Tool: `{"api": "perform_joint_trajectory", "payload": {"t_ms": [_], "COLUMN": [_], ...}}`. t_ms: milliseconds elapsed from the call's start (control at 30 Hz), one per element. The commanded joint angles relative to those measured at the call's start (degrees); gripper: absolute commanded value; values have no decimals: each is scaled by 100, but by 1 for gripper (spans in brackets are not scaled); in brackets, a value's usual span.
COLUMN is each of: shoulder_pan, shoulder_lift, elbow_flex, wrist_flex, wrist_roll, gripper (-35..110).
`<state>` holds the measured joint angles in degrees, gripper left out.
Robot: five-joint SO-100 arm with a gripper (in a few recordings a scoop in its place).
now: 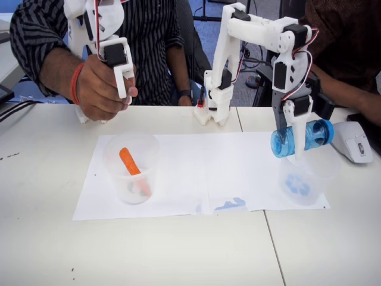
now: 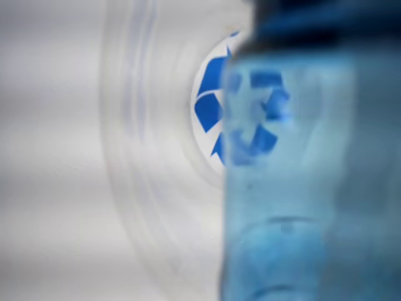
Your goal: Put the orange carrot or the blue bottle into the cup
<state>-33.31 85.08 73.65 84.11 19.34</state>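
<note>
Closest to the lens in the wrist view, the blue bottle [image 2: 313, 175] fills the right side, and past it you look down into the cup [image 2: 156, 157] with its blue recycling mark at the bottom. In the fixed view your gripper [image 1: 296, 134] has its fingers clamped across the middle of that bottle, which lies sideways in the air just above the cup's rim. Expect the bottle to be light, probably empty, with thin ribbed walls that flex and a smooth skin that could slip; the mid-body hold looks balanced, but lying flat it may bridge the rim unless you tip it. The cup looks light enough to topple. It stands at the right edge of a white paper sheet [image 1: 196, 173] on the white table [image 1: 178, 256]. Further left, the orange carrot [image 1: 132, 168] leans inside another clear cup [image 1: 132, 170]. Beyond, two people sit close behind the table.
</note>
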Motion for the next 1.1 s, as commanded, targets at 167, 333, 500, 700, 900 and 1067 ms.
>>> {"api": "perform_joint_trajectory", "payload": {"t_ms": [167, 333, 500, 700, 900, 1067], "shoulder_pan": [-123, -132, -132, -123, -70, -53], "shoulder_lift": [598, 598, 598, 598, 615, 1037], "elbow_flex": [-237, -237, -237, -237, -237, -466], "wrist_flex": [-105, -105, -105, -105, -105, -97], "wrist_roll": [62, 62, 62, 62, 62, 62], "gripper": [37, 38, 38, 38, 38, 38]}}
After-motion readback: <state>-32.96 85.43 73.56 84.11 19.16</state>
